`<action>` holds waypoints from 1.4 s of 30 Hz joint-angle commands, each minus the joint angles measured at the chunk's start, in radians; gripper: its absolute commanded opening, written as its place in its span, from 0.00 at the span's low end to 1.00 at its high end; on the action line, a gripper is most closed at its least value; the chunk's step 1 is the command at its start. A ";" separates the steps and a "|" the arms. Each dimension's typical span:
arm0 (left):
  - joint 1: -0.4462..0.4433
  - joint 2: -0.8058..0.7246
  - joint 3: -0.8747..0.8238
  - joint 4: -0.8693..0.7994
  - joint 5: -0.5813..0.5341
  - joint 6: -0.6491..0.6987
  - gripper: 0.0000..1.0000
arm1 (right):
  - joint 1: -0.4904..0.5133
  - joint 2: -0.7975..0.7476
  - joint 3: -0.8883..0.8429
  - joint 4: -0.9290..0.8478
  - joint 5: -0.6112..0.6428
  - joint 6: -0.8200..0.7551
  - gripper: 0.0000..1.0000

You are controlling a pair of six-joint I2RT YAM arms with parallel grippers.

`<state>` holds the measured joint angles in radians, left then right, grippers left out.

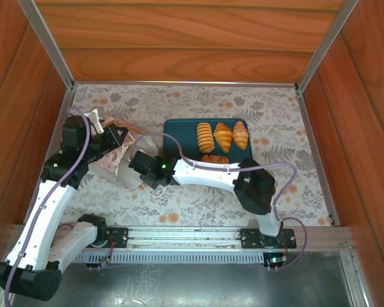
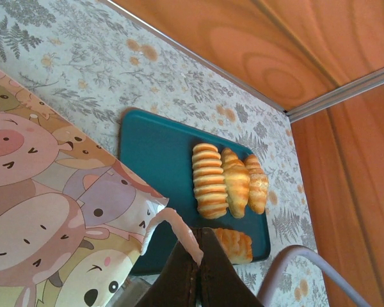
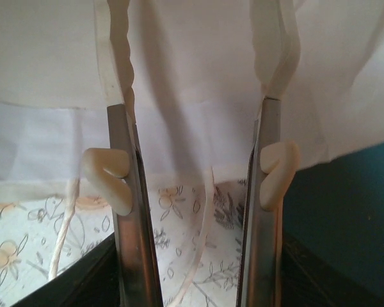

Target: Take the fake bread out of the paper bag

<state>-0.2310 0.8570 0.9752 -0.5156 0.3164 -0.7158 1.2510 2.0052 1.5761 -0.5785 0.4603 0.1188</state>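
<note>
Four fake bread pieces (image 1: 223, 136) lie on the teal tray (image 1: 179, 131), while the left gripper (image 2: 198, 256) is clamped on the cord handle of the paper bag (image 2: 51, 211) and the right gripper (image 3: 195, 51) has its fingers apart against the bag's white paper.

No legible writing, numbers or brands; wordless cartoon faces on the paper bag (image 2: 45, 211)

Fake bread (image 1: 223, 136): four golden pieces, three in row, one below, on teal tray (image 1: 179, 131). Paper bag (image 1: 118, 167) tilted, just left.
</note>
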 commanded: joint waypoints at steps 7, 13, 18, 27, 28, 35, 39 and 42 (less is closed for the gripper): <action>0.005 -0.012 0.037 0.012 0.010 -0.001 0.00 | -0.010 0.060 0.047 0.108 0.081 -0.048 0.58; 0.004 -0.014 0.033 0.012 0.012 -0.004 0.00 | -0.014 0.108 0.084 0.109 0.094 -0.074 0.59; 0.005 -0.016 0.034 0.012 0.013 -0.003 0.00 | -0.025 0.169 0.162 0.051 0.124 -0.071 0.60; 0.005 -0.024 0.028 0.012 0.010 -0.005 0.00 | -0.030 0.224 0.235 0.008 0.165 -0.032 0.63; 0.004 -0.025 0.028 0.012 0.009 -0.004 0.00 | -0.030 0.227 0.238 0.009 0.162 -0.031 0.63; 0.005 -0.028 0.028 0.012 0.009 -0.006 0.00 | -0.035 0.230 0.231 0.026 0.132 -0.025 0.59; 0.005 -0.027 0.028 0.011 0.004 -0.008 0.00 | -0.037 0.220 0.221 0.026 0.132 -0.021 0.55; 0.004 -0.026 0.031 0.012 0.003 -0.008 0.00 | -0.042 0.209 0.207 0.036 0.129 -0.016 0.54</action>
<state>-0.2310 0.8410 0.9764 -0.5152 0.3180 -0.7162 1.2198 2.2162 1.7870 -0.5640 0.5743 0.0811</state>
